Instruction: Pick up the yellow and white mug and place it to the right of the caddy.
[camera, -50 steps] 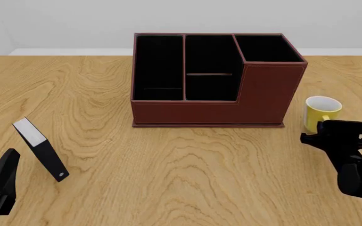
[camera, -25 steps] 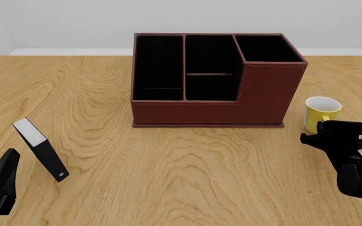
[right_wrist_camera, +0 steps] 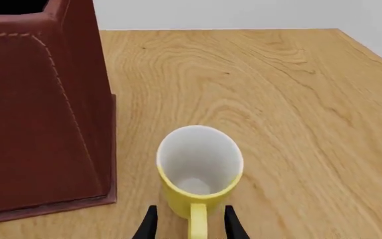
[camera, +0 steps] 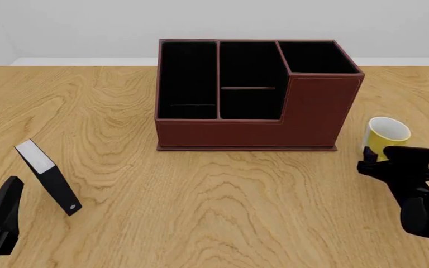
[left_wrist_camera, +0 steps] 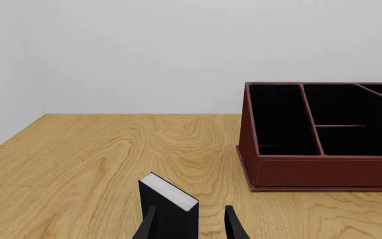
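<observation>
The yellow and white mug [camera: 388,134] stands on the table just right of the reddish-brown caddy [camera: 252,120], a small gap between them. My right gripper [camera: 401,159] is right behind it on the near side and hides its lower part. In the right wrist view the mug [right_wrist_camera: 199,167] shows its white inside, and its yellow handle points back between the fingers of the right gripper [right_wrist_camera: 189,226]. The fingers stand apart on either side of the handle, open. My left gripper [camera: 7,195] rests at the near left, open and holding nothing.
A thin black and white slab [camera: 47,176] stands tilted on the table just ahead of the left gripper, also visible as the slab [left_wrist_camera: 167,206] in the left wrist view. The caddy [left_wrist_camera: 324,164] sits beyond it. The table's right edge lies close past the mug.
The mug and the right gripper have shifted slightly to the right and toward the near edge. The left arm, caddy and slab have not moved.
</observation>
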Tool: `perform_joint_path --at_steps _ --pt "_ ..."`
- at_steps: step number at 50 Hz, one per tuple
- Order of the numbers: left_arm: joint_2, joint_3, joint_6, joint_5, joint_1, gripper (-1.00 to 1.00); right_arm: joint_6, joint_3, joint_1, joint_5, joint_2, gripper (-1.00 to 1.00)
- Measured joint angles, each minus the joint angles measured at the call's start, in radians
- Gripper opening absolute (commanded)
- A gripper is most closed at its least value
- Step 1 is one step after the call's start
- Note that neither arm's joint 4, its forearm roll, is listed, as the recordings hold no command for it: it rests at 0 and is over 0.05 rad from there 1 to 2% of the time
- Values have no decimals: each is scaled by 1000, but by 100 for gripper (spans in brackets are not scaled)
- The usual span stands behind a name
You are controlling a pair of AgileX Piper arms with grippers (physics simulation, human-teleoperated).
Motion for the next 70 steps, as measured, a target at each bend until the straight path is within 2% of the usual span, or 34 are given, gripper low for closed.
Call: perform_joint_path --at_steps 14,42,70 --pt "0 0 0 0 0 100 -13 57 0 -19 -54 100" --pt "0 0 0 0 0 100 -33 226 19 -20 -283 100" --pt "0 0 0 0 0 100 -71 363 29 272 -781 100"
